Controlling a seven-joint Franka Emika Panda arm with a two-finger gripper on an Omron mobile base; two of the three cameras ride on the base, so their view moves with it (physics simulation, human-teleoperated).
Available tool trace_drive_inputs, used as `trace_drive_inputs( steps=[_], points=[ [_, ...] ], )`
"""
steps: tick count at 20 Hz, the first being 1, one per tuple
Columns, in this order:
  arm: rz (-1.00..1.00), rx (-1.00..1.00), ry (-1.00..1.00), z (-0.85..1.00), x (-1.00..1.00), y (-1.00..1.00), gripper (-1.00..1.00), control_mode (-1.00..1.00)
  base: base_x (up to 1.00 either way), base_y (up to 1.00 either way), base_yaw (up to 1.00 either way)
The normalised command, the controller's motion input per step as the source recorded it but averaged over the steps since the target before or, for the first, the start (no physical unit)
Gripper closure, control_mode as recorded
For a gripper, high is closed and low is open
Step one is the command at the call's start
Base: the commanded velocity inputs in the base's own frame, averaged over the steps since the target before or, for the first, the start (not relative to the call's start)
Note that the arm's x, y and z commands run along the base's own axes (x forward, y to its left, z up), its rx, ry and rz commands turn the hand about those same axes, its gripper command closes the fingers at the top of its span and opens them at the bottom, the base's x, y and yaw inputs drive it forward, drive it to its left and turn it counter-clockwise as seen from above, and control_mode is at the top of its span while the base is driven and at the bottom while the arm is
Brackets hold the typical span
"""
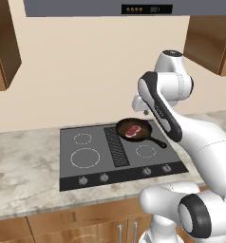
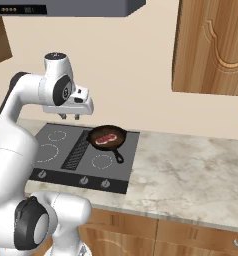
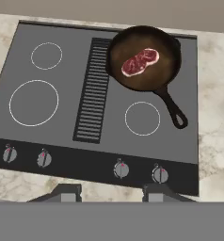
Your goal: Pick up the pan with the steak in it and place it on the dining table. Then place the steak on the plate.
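Our gripper (image 2: 70,117) hovers empty, jaws partly apart, and the pan (image 3: 144,59) (steak (image 3: 140,61) inside) sits well ahead of them on the cooktop (image 3: 62,127) — gripping its long handle off-centre could tip it.

In the left base view the arm (image 1: 162,111) covers no part of the pan (image 1: 134,129), and the gripper (image 1: 139,102) is mostly hidden behind the forearm, so how its jaws stand cannot be told. The hood (image 1: 134,7) is cut by the top edge, and its display (image 1: 147,9) is too small to read. The markings on the hob knobs (image 3: 121,168) are too blurred to make out, and the tabletop (image 2: 191,170) runs off the right edge.
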Motion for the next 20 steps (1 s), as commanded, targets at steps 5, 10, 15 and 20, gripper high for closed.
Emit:
trace_drive_inputs(
  steps=[5, 10, 15, 20],
  points=[
    [0.00, 0.00, 0.00, 0.00, 0.00, 0.00, -1.00, -1.00, 0.00, 0.00, 0.00],
    [0.01, 0.00, 0.04, -0.06, 0.00, -0.16, -1.00, -1.00, 0.00, 0.00, 0.00],
    [0.09, 0.00, 0.12, -0.23, 0.12, -0.44, -1.00, -1.00, 0.00, 0.00, 0.00],
    [0.15, -0.01, 0.07, -0.40, 0.25, -0.45, -1.00, -1.00, 0.00, 0.00, 0.00]
  ],
)
